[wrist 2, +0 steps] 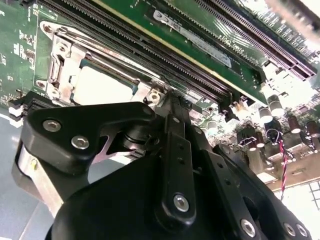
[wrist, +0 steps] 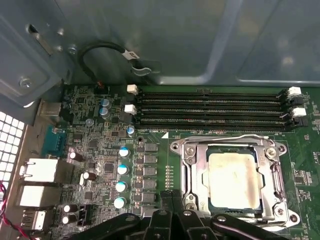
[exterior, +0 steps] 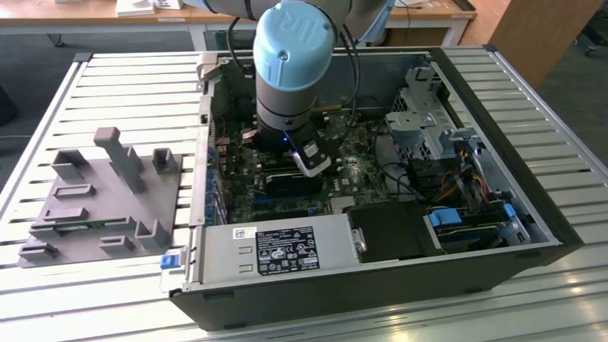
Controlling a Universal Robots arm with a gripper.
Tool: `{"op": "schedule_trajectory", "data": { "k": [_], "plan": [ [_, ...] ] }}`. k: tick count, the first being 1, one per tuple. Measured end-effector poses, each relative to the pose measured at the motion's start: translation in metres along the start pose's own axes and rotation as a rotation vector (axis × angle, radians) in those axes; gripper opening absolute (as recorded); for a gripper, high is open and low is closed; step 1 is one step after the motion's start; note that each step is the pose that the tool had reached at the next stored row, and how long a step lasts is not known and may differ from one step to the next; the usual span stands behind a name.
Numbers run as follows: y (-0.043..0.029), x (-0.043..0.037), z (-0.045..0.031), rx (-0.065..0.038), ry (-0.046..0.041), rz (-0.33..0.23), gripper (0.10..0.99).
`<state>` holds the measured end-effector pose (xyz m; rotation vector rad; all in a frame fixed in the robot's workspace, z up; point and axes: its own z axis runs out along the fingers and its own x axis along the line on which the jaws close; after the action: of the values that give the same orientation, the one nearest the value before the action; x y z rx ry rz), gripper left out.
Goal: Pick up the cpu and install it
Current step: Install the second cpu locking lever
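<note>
The cpu [wrist: 235, 180] lies flat in its socket on the green motherboard [wrist: 95, 145], its pale silver top showing inside the metal socket frame [wrist: 182, 165]. The second wrist view shows the cpu [wrist 2: 100, 85] just beyond my fingertips. My gripper [wrist: 172, 197] is shut with nothing between its fingers. It hangs low over the board beside the socket's corner, off the chip. In the exterior view the arm [exterior: 290, 78] reaches down into the open computer case [exterior: 532, 214] and covers the socket.
Several black memory slots [wrist: 210, 107] run along the far side of the socket. Blue-topped capacitors [wrist: 122, 170] stand on its other side. A grey power supply box [exterior: 275, 249] and a drive cage [exterior: 428, 121] crowd the case. A grey fixture tray [exterior: 105, 199] sits at the exterior view's left.
</note>
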<state>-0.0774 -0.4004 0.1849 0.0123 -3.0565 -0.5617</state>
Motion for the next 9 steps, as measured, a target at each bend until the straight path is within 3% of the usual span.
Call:
{"op": "schedule_trajectory", "data": {
  "k": [9],
  "plan": [
    [0.006,0.0006,-0.0158,0.0,0.0001,0.0,0.106]
  ]
}}
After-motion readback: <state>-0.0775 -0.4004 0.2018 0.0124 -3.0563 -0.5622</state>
